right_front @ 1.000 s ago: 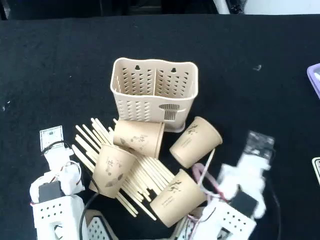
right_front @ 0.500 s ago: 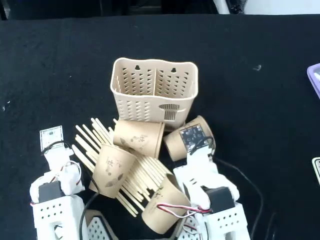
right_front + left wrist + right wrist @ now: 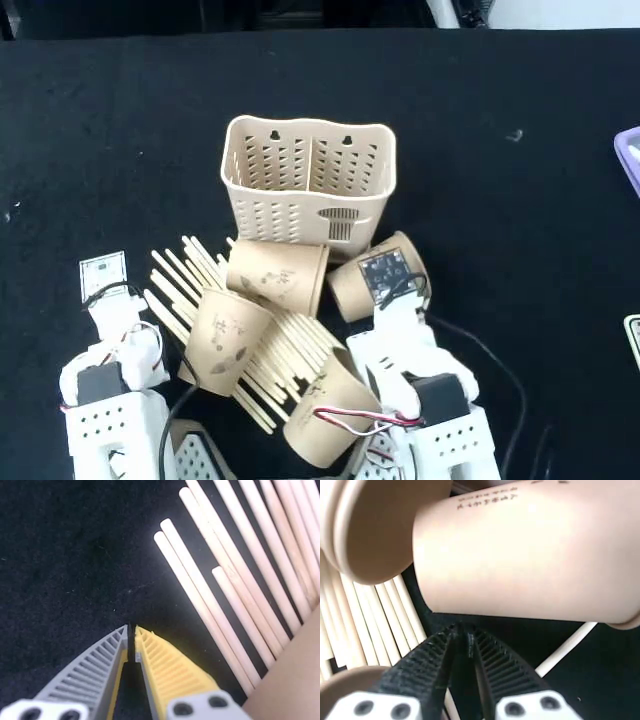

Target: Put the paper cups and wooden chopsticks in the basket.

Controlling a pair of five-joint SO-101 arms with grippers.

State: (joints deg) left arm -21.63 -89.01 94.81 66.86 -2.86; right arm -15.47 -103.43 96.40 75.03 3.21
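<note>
Found basket (image 3: 308,190) looking empty, so approx. nothing done. Counted at least 5 paper cups (image 3: 275,277) lying on desk (image 3: 540,230) just in front of it, atop wooden chopsticks (image 3: 185,285) fanned beneath. Noted left jaws pressed together, empty, near stick ends; right jaws likewise closed w/ nothing held, tips just beside one cup's side. Judged all cups & sticks left to load.

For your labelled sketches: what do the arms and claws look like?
The left arm and right arm are white with black motors; the right carries red wires. The left claw has ribbed grey and yellow fingers; the right claw is ribbed black.
</note>
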